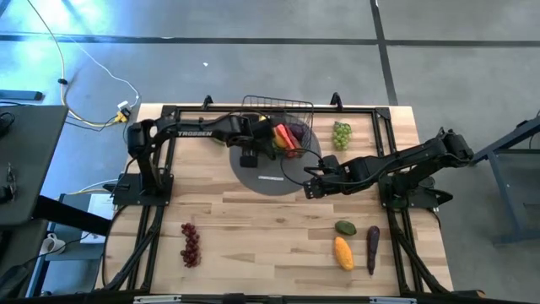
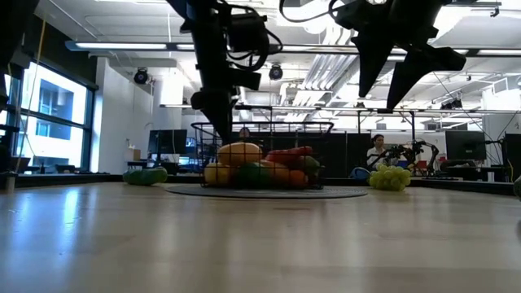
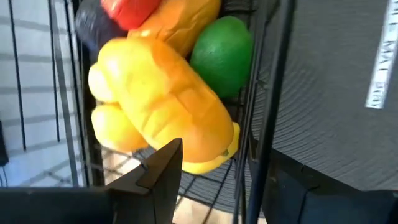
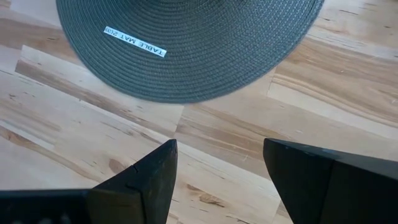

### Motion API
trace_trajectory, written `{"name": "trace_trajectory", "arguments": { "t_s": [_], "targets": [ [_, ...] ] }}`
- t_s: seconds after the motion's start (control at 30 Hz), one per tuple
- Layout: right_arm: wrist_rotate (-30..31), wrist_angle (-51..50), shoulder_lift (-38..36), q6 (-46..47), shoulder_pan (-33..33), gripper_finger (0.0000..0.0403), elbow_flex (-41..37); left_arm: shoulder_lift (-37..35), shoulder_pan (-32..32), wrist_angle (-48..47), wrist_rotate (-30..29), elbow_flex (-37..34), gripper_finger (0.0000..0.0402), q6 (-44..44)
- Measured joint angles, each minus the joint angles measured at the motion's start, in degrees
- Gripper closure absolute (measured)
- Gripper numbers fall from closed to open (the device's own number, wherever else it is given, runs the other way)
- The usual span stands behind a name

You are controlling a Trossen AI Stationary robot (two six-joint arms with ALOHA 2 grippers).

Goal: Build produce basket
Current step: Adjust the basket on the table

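The black wire basket (image 1: pixel 283 114) stands on the round grey mat (image 1: pixel 270 173) at the table's far middle. It holds an orange-yellow mango (image 3: pixel 161 87), a green fruit (image 3: pixel 221 53), a red piece (image 3: pixel 127 9) and more produce. My left gripper (image 3: pixel 227 155) is open and points steeply down at the basket's left end (image 2: pixel 203 142), with one finger (image 3: pixel 161 171) inside by the mango and the other (image 3: pixel 298 186) outside the wire wall (image 3: pixel 252 130). My right gripper (image 1: pixel 310 187) hangs open over bare wood beside the mat's right edge, with nothing between its fingers. My left gripper stands astride the basket's wire wall (image 3: pixel 252 130), one finger inside and one outside, coming from above at a slant. Whether either finger touches the wire or the mango, I cannot tell.
Green grapes (image 1: pixel 341 133) lie right of the basket. Red grapes (image 1: pixel 191 243) lie near the front left. A green piece (image 1: pixel 345 227), an orange mango (image 1: pixel 342 252) and a purple eggplant (image 1: pixel 372 245) lie at the front right. Black frame rails (image 1: pixel 152 228) run along the table's sides.
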Motion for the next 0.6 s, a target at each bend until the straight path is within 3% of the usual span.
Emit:
{"name": "trace_trajectory", "arguments": {
  "t_s": [0.6],
  "targets": [
    [2.21, 0.21, 0.00, 2.27, -0.04, 0.0182, 0.00, -2.42, -2.31, -0.82, 3.10, 0.00, 0.0232, 0.47]
  ]
}}
